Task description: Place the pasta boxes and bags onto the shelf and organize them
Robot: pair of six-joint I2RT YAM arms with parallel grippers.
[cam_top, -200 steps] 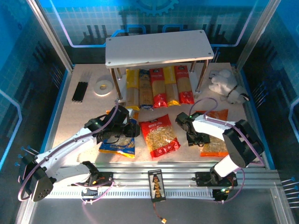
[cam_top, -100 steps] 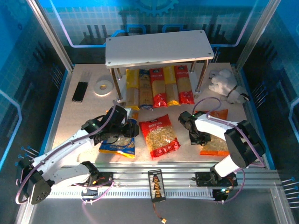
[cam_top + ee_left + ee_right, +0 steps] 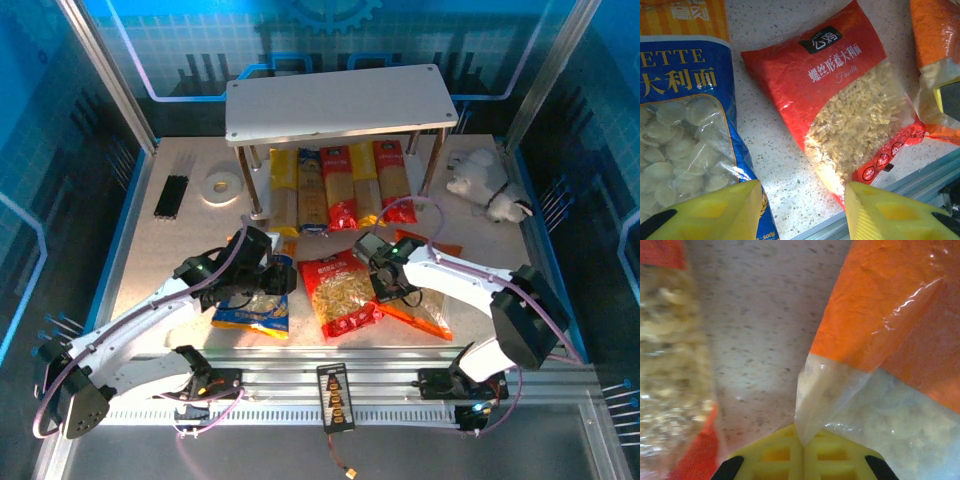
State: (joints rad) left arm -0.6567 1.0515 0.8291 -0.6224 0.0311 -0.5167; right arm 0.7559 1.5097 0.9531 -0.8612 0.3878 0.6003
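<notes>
Change: right gripper (image 3: 802, 439) now pinches orange bag (image 3: 425, 315) — dragged left, before shelf (image 3: 340, 100).
Left gripper (image 3: 802, 210): spread.
Meaning: bag likely released on table next.

Shelf (image 3: 340, 100) set at the back of the table (image 3: 180, 250). Five pasta boxes (image 3: 340, 185) laid side by side beneath its top board, near ends projecting forward. Three bags laid in a row before them: left bag (image 3: 255, 310), middle bag (image 3: 342, 295), right bag (image 3: 425, 315), the last just beside the middle one. Tape roll (image 3: 220, 187) and sticks (image 3: 172, 195) noted left of the shelf; plush toy (image 3: 485, 185) right of it.
</notes>
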